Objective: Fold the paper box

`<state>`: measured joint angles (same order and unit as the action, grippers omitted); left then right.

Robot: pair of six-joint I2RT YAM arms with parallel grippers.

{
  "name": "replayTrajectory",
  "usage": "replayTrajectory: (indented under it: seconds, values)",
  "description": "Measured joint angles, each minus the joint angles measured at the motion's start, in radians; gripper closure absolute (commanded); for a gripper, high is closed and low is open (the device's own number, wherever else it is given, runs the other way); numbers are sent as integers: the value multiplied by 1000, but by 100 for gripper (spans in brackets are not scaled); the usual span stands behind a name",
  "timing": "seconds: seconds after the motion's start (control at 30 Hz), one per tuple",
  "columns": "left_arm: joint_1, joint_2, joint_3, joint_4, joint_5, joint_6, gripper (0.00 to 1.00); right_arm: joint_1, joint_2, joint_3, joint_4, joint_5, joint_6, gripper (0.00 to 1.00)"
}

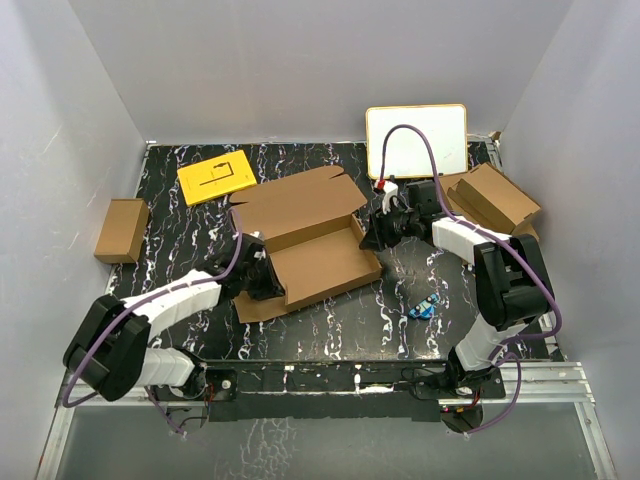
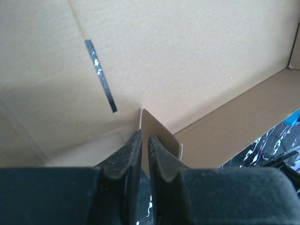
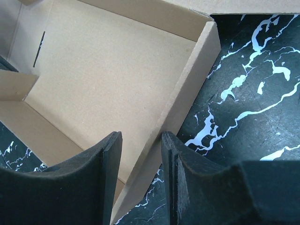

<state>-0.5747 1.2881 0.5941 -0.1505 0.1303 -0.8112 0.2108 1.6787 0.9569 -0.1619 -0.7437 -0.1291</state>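
1 paper box (image 1: 320,265), long axis roughly left-right

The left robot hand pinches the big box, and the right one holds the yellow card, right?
No. The left gripper does pinch the paper box, but the right gripper straddles the box's side wall, not the yellow card; the right wrist view shows it.

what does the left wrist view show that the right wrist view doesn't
Only left wrist: the left hand pinched shut on a thin upright flap of the paper box. Only right wrist: the right hand open, astride the box's side wall. Both: the box's plain inside, a narrow slot and the black marbled table.
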Motion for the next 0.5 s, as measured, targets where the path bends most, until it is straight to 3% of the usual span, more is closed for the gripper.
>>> replayTrajectory:
  seconds: [0.3, 0.5]
  values:
    - [-12, 63, 18, 56, 12, 0, 87, 5, 0, 0, 0, 0, 5, 57]
    - [-12, 21, 30, 7, -23, 19, 81, 5, 0, 0, 1, 5, 12, 56]
